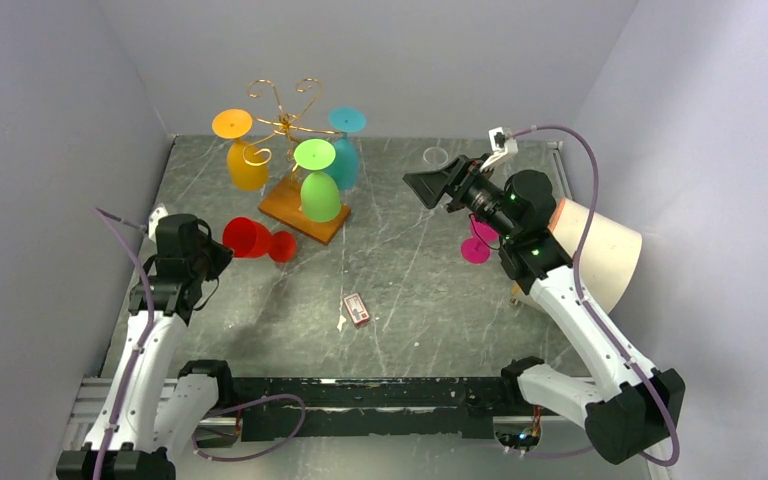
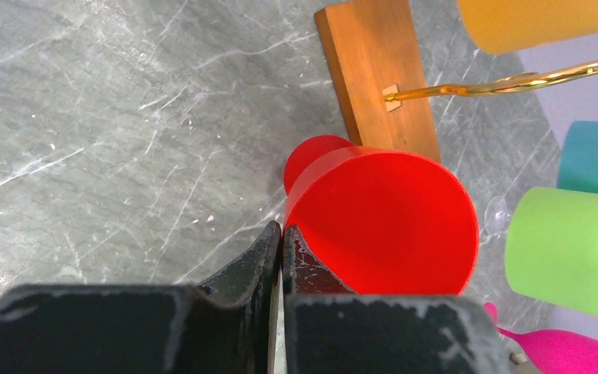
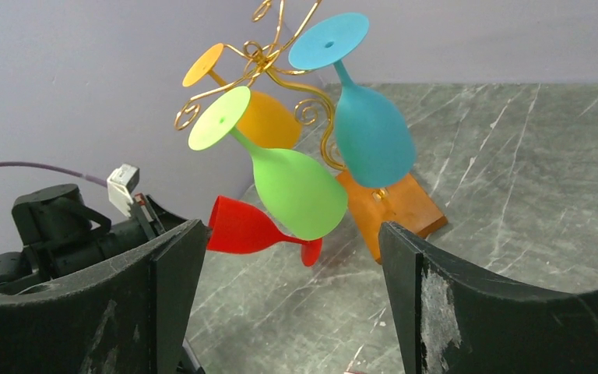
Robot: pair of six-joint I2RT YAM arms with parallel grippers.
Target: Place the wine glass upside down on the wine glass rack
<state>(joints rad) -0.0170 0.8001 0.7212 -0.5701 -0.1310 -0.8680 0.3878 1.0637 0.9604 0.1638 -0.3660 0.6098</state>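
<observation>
The gold wire wine glass rack (image 1: 282, 125) stands on its brown wooden base (image 1: 295, 212) at the back centre. An orange (image 1: 245, 160), a green (image 1: 318, 190) and a teal glass (image 1: 345, 155) hang upside down on it. A red wine glass (image 1: 253, 238) is held sideways in the air left of the base, foot towards the base. My left gripper (image 1: 215, 255) is shut on its rim (image 2: 296, 210), one finger inside the bowl. My right gripper (image 1: 430, 185) is open and empty, raised right of the rack. The right wrist view shows the rack (image 3: 269, 58) and the red glass (image 3: 241, 230).
A pink glass (image 1: 477, 245) sits under the right arm. A clear glass (image 1: 436, 157) stands at the back. A white cone-shaped shade (image 1: 600, 250) lies at the right edge. A small red and white box (image 1: 357, 308) lies in the middle near the front. Walls close in on three sides.
</observation>
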